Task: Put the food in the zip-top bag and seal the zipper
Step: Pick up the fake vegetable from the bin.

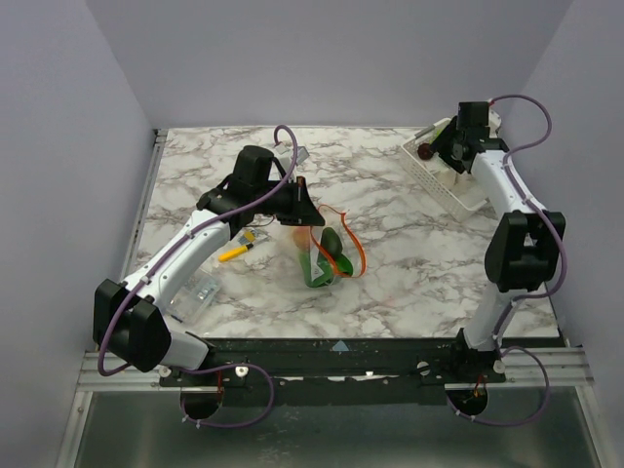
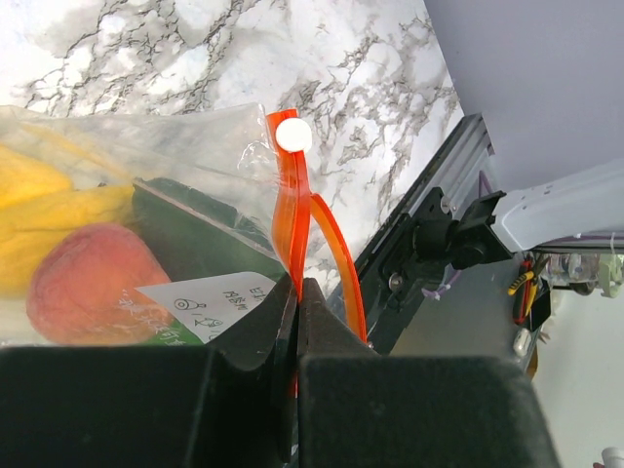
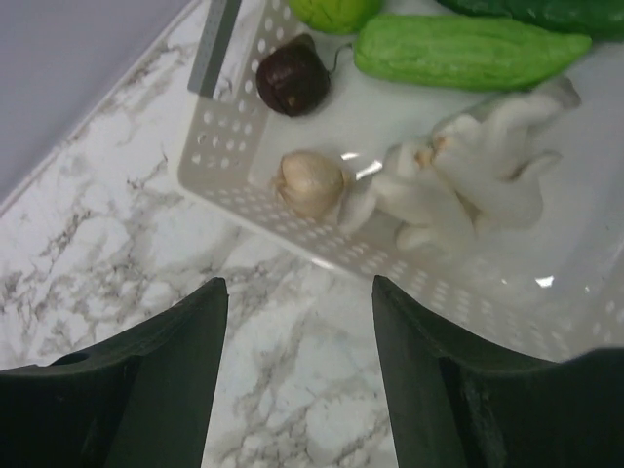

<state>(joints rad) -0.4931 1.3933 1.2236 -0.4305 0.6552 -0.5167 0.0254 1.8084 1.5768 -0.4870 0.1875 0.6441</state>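
**Bystanders on the Marble Tabletop**

A white tabletop (image 1: 419, 278) veined in grey is seen, closed in by pale walls on three sides. A white slotted basket (image 1: 450, 193) is set at the far right corner, turned at an angle to the edges. A flat grey strip (image 3: 216, 44) is propped across the basket's rim at one corner (what it is cannot be told). A yellow-orange marker pen (image 1: 237, 252) is laid flat in the left half, about midway between the far and near edges. A small flat clear packet (image 1: 198, 292) is placed nearer the near left corner, apart from the pen. A dark metal rail (image 1: 341, 356) is fixed along the near edge.
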